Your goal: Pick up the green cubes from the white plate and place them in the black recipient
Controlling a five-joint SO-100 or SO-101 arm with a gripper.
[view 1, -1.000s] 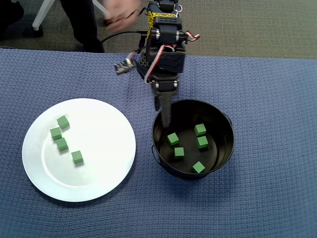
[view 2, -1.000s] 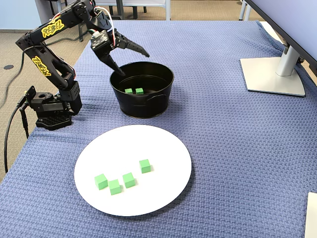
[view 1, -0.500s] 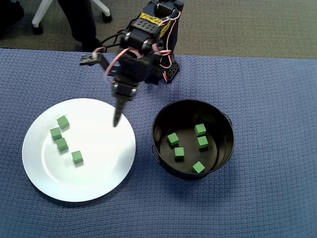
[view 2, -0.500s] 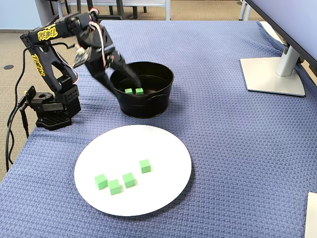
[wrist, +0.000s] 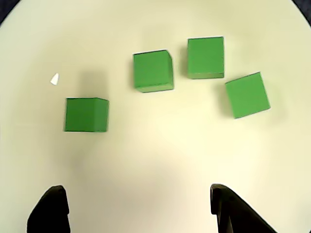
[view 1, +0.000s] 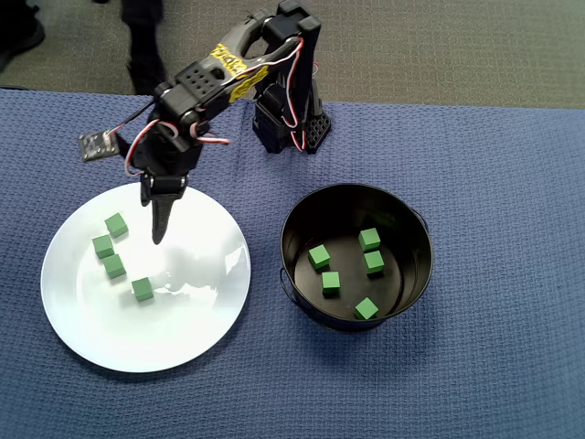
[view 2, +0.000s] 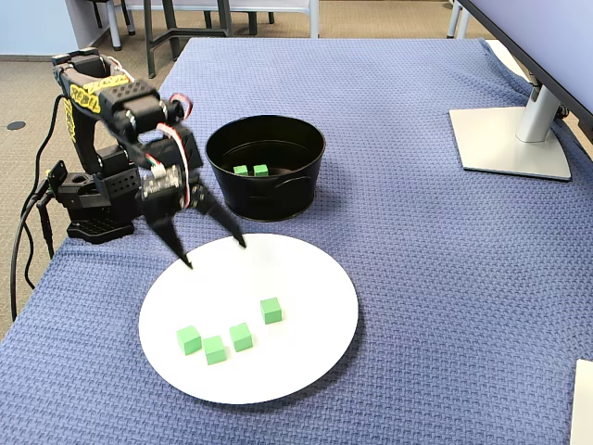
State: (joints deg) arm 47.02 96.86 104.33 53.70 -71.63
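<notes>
Several green cubes (view 1: pixel 113 266) lie in a loose row on the left part of the white plate (view 1: pixel 183 320); in the wrist view they are spread across the top (wrist: pixel 153 71). More green cubes (view 1: pixel 330 282) rest on the floor of the black recipient (view 1: pixel 407 215) to the right of the plate. My gripper (view 1: pixel 160 229) hangs above the plate's upper part, just right of the cubes on the plate. It is open and empty; the fixed view shows its fingers spread wide (view 2: pixel 215 255), and the wrist view shows bare plate between them (wrist: pixel 136 191).
The arm's base (view 1: pixel 288 119) stands at the table's far edge, behind the gap between plate and recipient. A monitor stand (view 2: pixel 514 139) sits at the far right of the blue cloth. A person's legs (view 1: pixel 142 37) show beyond the table edge.
The gripper has swung from the rim of the black recipient leftward to above the white plate and dropped lower. It stays open and empty. No cube has moved.
</notes>
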